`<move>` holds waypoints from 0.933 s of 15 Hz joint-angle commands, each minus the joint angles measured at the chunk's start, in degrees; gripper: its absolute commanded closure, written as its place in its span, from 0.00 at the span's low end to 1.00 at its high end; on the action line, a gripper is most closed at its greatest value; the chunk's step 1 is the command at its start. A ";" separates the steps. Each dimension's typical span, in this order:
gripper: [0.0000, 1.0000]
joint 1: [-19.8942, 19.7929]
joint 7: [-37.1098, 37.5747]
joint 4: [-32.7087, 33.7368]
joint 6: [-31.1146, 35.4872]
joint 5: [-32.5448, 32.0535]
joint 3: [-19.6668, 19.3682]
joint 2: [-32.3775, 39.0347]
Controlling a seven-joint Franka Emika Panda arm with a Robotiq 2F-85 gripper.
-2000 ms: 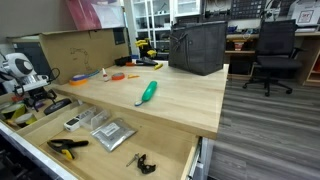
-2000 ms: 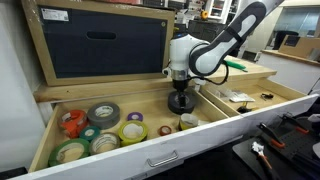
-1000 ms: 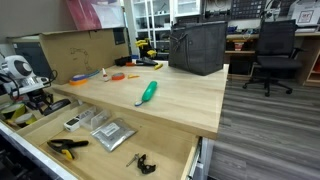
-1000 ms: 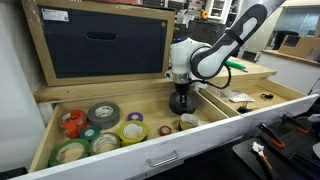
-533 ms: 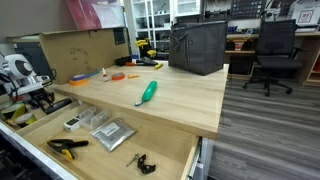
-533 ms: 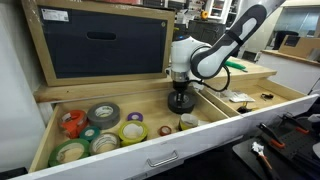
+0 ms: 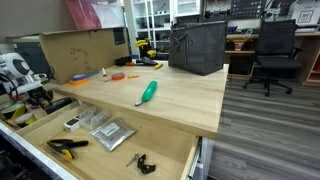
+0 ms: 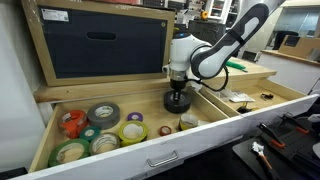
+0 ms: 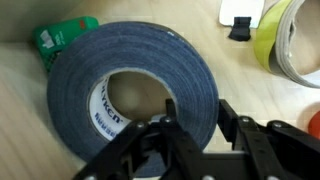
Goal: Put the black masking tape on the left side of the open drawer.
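While in hand [image 8: 178, 95], black masking tape [image 8: 171, 103] within drawer [image 8: 150, 158]

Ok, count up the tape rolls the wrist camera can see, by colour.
black masking tape: 1
red roll: 1
yellow roll, partly cut off at the frame edge: 1
Total: 3

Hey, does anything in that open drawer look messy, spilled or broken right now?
Nothing stands out. The other tape rolls lie flat in the open drawer, nothing spilled. The black masking tape is simply clamped in the pincer, one finger through its core.
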 commanded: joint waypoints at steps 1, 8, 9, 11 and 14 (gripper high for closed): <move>0.81 2.48 0.01 -0.39 0.64 -2.63 -0.33 -2.97; 0.81 1.59 -2.66 0.80 3.42 -0.59 1.01 -0.72; 0.81 1.10 -2.90 0.58 4.04 -0.13 1.08 -0.55; 0.81 -0.23 -3.75 0.38 5.16 0.95 1.19 0.25; 0.81 -3.28 -6.36 -0.19 7.47 4.03 2.39 1.49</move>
